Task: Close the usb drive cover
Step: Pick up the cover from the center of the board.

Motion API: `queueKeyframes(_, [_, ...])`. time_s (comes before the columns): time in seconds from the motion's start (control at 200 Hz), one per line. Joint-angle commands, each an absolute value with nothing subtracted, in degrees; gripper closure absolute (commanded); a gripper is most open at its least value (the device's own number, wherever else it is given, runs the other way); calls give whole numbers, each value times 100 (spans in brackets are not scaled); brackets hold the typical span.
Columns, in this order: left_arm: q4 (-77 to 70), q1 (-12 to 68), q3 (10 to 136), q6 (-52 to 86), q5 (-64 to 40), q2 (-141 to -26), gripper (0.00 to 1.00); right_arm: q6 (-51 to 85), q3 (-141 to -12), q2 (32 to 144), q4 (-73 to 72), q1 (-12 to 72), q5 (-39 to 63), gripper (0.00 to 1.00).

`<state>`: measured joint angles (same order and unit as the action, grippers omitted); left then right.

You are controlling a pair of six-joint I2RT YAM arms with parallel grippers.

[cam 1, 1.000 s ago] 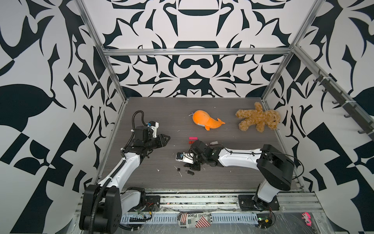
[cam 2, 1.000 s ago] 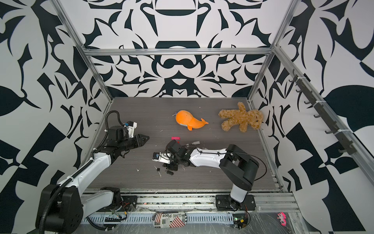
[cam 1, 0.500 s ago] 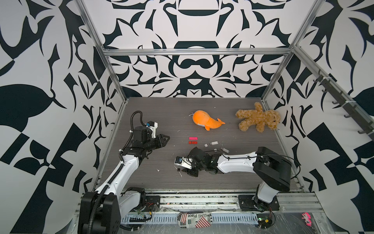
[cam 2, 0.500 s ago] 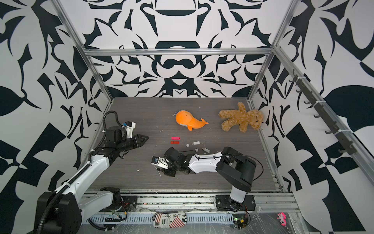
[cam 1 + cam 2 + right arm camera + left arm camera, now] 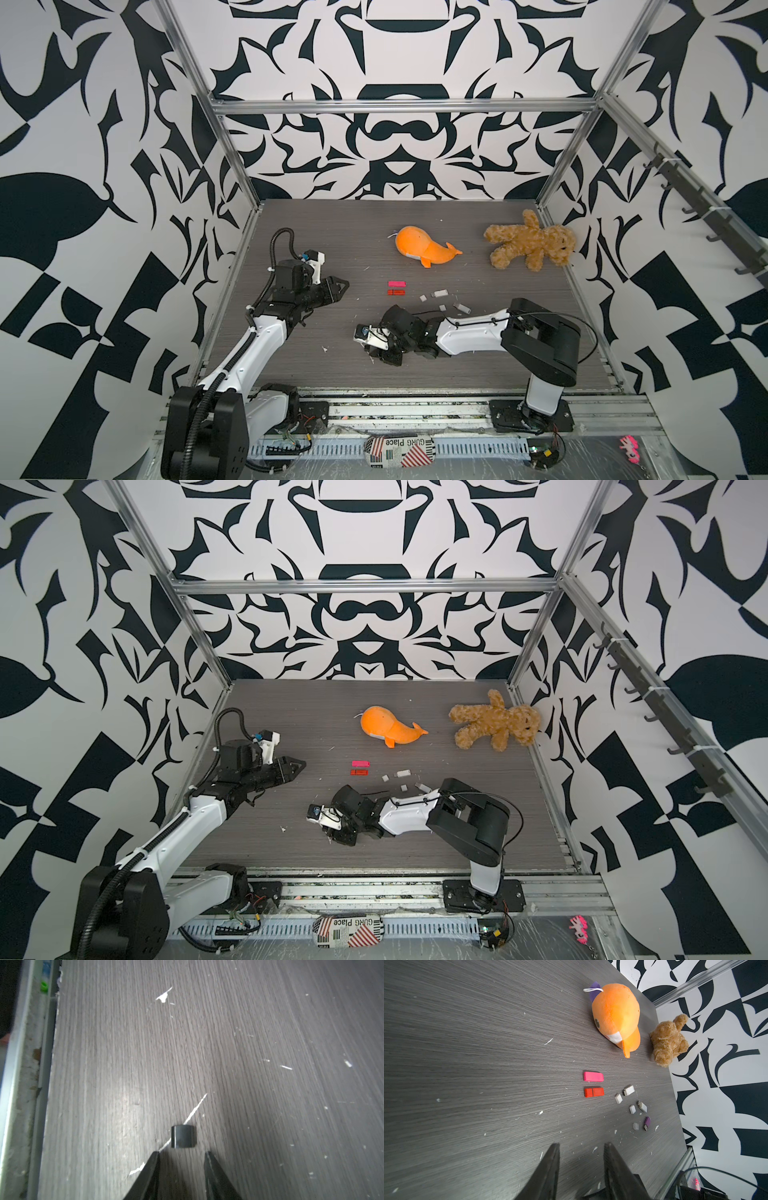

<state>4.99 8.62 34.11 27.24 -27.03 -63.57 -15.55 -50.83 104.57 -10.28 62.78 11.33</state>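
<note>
Both top views put the left gripper (image 5: 338, 286) on the left side of the table (image 5: 316, 374), raised over the wood and pointing toward the middle. The left wrist view shows its 2 fingers (image 5: 550, 1167) spread, with only bare table between them: released, grasping nothing.

Near the front middle of the table, the right gripper (image 5: 384, 355) is low over the wood, its arm reaching in from the right. In the right wrist view its fingertips (image 5: 153, 1161) stand apart with nothing between them. The black cover (image 5: 184, 1136) lies on the table just ahead of the tips, in line with the gap and touching neither. A thin white sliver (image 5: 197, 1105) runs under it. Both top views leave the cover too small or too hidden to make out, and I cannot tell where its drive is.

Farther back, a pink drive (image 5: 593, 1076) and a red drive (image 5: 593, 1092) lie side by side, near but apart. Behind them rests an orange whale (image 5: 424, 251).

To the right of the red drive, small pieces are scattered: a white drive (image 5: 629, 1090), a white cap (image 5: 618, 1098), a 2nd white cap (image 5: 632, 1109), a 2nd white drive (image 5: 642, 1106), a clear cap (image 5: 635, 1126) and a purple drive (image 5: 647, 1123).

At the far right corner lies a teddy bear (image 5: 530, 245).
</note>
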Motion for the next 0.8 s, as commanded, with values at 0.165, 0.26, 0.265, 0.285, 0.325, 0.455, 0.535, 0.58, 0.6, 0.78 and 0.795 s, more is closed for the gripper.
queueKeyframes(0.165, [448, 843, 3287, 2775, -2748, -6386, 61, -1590, -5403, 10656, -907, 6312, 1112, 62])
queueKeyframes(0.26, [435, 843, 3273, 2769, -2738, -6394, 61, -1610, -5449, 10704, -864, 6310, 1102, 64])
queueKeyframes(0.265, [433, 844, 3271, 2769, -2740, -6392, 61, -1609, -5458, 10704, -858, 6310, 1105, 64])
queueKeyframes(0.285, [431, 844, 3271, 2770, -2742, -6398, 61, -1619, -5459, 10712, -852, 6308, 1113, 64])
queueKeyframes(0.325, [431, 839, 3267, 2773, -2734, -6398, 61, -1625, -5466, 10722, -839, 6318, 1117, 65])
queueKeyframes(0.455, [416, 843, 3258, 2778, -2750, -6429, 61, -1656, -5493, 10758, -776, 6316, 1163, 71])
queueKeyframes(0.535, [406, 843, 3249, 2769, -2760, -6434, 61, -1678, -5492, 10760, -747, 6309, 1194, 74])
queueKeyframes(0.58, [407, 844, 3251, 2769, -2760, -6435, 61, -1712, -5493, 10758, -725, 6307, 1220, 76])
queueKeyframes(0.6, [407, 844, 3245, 2771, -2761, -6443, 61, -1723, -5501, 10766, -711, 6308, 1235, 76])
queueKeyframes(0.78, [387, 844, 3218, 2778, -2782, -6451, 61, -1810, -5520, 10777, -684, 6306, 1327, 81])
queueKeyframes(0.795, [385, 844, 3213, 2793, -2780, -6451, 61, -1810, -5520, 10768, -691, 6311, 1321, 82])
